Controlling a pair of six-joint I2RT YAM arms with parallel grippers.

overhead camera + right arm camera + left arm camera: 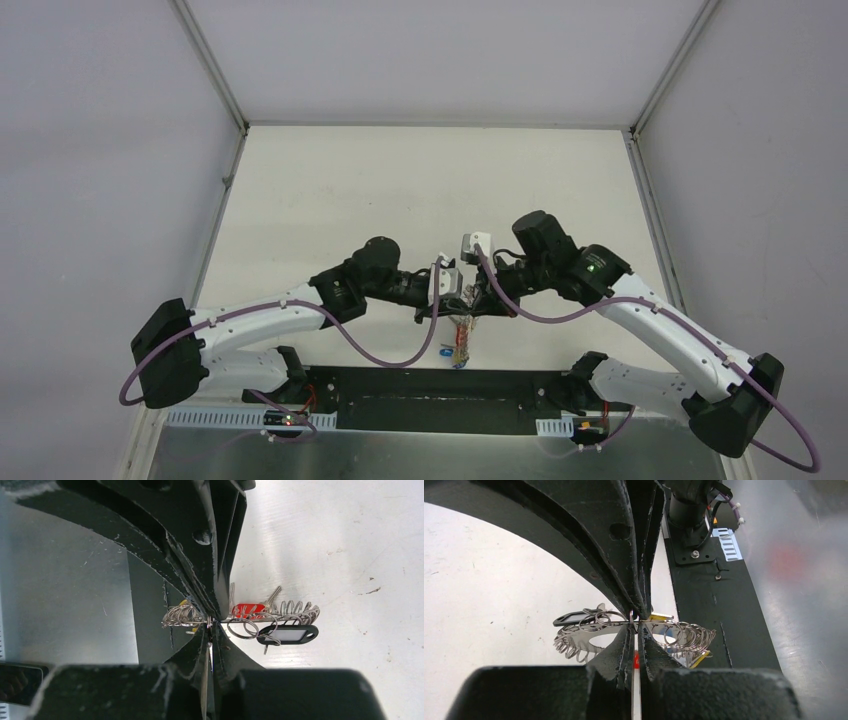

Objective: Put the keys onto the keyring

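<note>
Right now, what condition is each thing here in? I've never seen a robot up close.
Keyring: held up, pinched between both grippers, coils spread to either side.
Left gripper: shut on the keyring.
Right gripper: shut on the keyring.
Red key: lying against the coils; whether it is threaded on cannot be told.
Black tag: dangling from a small loop on the keyring.

A white table [420, 190] sits boxed in by plain grey walls [100, 150] with slim metal struts [214, 68] at the corners. A black plate [440, 385] and brushed metal sheet [400, 455] line its near edge
</note>
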